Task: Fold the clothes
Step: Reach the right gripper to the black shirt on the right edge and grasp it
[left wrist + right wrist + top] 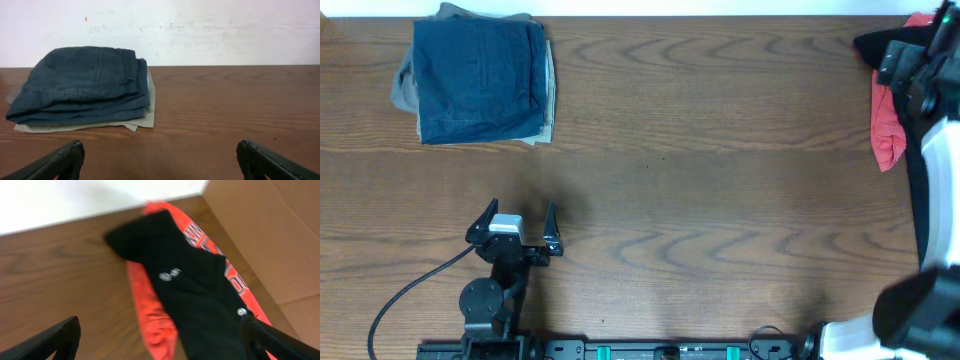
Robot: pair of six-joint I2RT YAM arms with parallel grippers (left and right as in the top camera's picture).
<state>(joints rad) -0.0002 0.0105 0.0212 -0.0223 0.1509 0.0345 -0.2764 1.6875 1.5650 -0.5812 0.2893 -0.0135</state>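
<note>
The clothes, a black garment with small white round logos, lie crumpled on top of a coral-red shirt at the table's far right corner. My right gripper hovers open well above and in front of them, with one finger over bare wood and the other over the black fabric. It holds nothing. My left gripper rests open and empty near the front left of the table, far from the clothes. In the overhead view the right arm covers most of the black garment.
A folded pile of dark-blue denim over tan cloth sits at the back left, straight ahead of the left gripper. A cardboard box stands just past the table's right edge. A white wall backs the table.
</note>
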